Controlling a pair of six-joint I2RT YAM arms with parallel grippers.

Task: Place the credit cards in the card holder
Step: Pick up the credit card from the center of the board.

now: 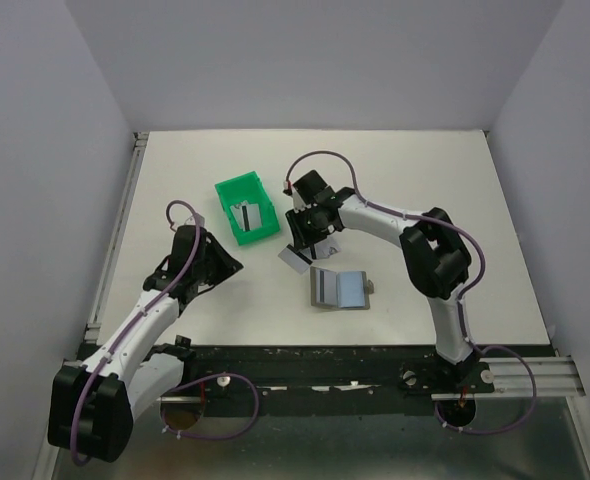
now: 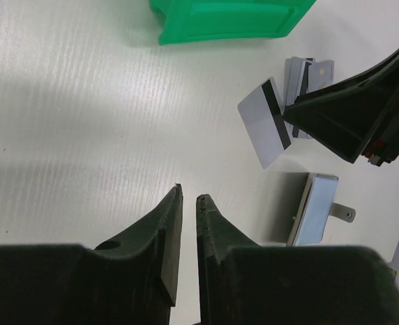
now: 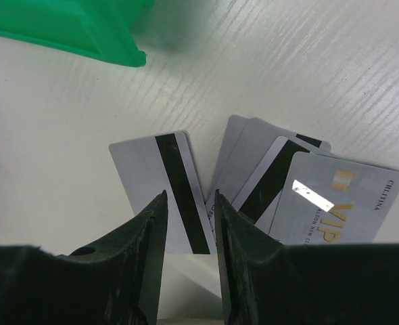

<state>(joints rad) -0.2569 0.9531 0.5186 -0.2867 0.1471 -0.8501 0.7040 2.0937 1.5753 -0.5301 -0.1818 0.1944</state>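
Through the right wrist camera, my right gripper (image 3: 189, 223) hangs low over the white table (image 1: 445, 200). Its jaws are partly apart and hold nothing. Directly beneath it, a single card (image 3: 145, 183) lies flat and face down. The card's long axis runs almost straight away from the camera, in line with the fingers. Its dark stripe follows the right-hand long edge and shows in the gap between the jaws. Just beside it to the right is a fan of cards (image 3: 280, 169), overlapping, with one marked VIP on top.

From above, the holder (image 1: 340, 288) lies open and flat on the near side of the cards, a little to the right and close by. More cards are in the green bin (image 1: 237, 190).

My left gripper (image 2: 188, 203) is well off to the left. Its jaws are almost together with only a slim gap, and it holds nothing. The right arm is clearly the nearer one. I judge the striped long edge to be the place to pinch.
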